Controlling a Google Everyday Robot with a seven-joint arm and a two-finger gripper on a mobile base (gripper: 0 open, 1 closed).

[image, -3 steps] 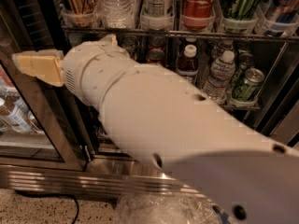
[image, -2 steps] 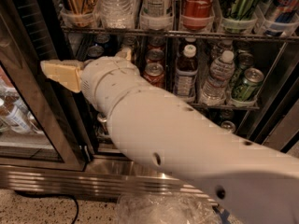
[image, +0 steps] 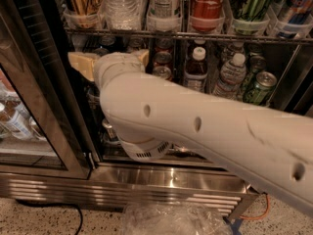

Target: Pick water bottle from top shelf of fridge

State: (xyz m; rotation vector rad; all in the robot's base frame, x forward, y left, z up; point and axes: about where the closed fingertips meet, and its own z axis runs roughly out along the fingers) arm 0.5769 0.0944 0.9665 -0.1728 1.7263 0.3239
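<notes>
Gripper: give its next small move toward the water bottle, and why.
Probably raise it: the gripper, open, sits just under the wire rack of the top shelf, while the water bottle stands on that rack, almost directly overhead.

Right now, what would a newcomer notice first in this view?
The white arm fills the frame, running from lower right up to the open pincer, which sits just under the top shelf at the left of the fridge. On that shelf the red Coca-Cola can stands out, with the clear ribbed water bottle two lanes to its left.
</notes>
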